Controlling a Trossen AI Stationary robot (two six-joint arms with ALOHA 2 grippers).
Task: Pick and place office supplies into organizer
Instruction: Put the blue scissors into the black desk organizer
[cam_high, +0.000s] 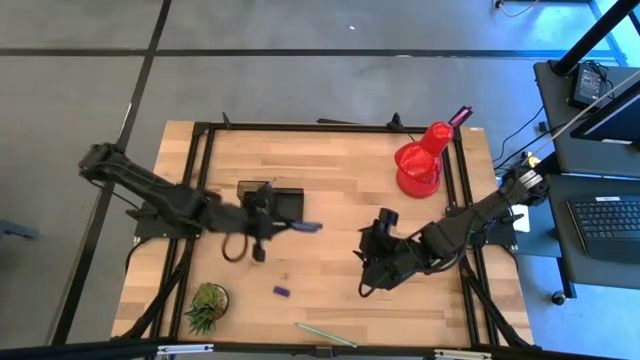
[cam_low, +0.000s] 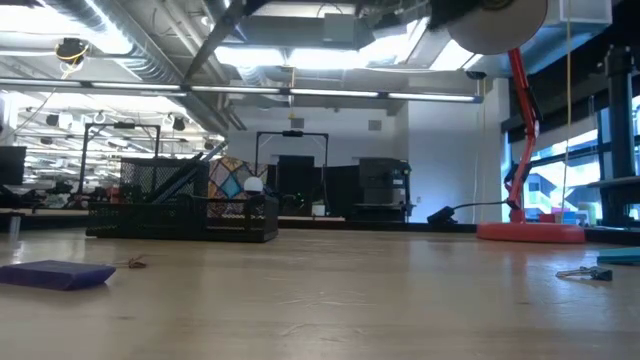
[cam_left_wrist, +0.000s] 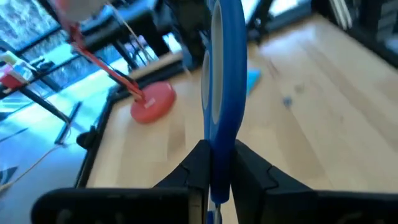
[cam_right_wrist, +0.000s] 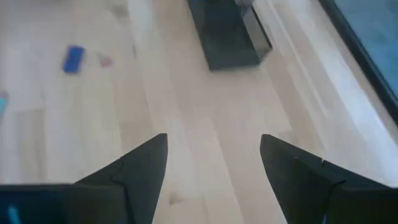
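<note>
The counter (cam_high: 330, 290) carries the black organizer (cam_high: 272, 197) near its far left. The left pincer (cam_high: 262, 226) hangs just beside the organizer's near edge, pinching the blue scissors (cam_left_wrist: 225, 93) near the pivot, handles sticking out toward the counter's middle.

The main risk is judged to lie there: held near the pivot, the scissors could swivel or slip in the grip, catch the organizer's rim and tip out, or nudge the light tray along the counter.

The right pincer (cam_right_wrist: 213, 163) hovers spread and empty over bare wood right of centre; if it reaches left while the left arm works, the two could meet.

The purple block (cam_high: 282, 292) and a pale pen (cam_high: 326, 334) lie loose near the front edge, where a sweep could push them off.
</note>
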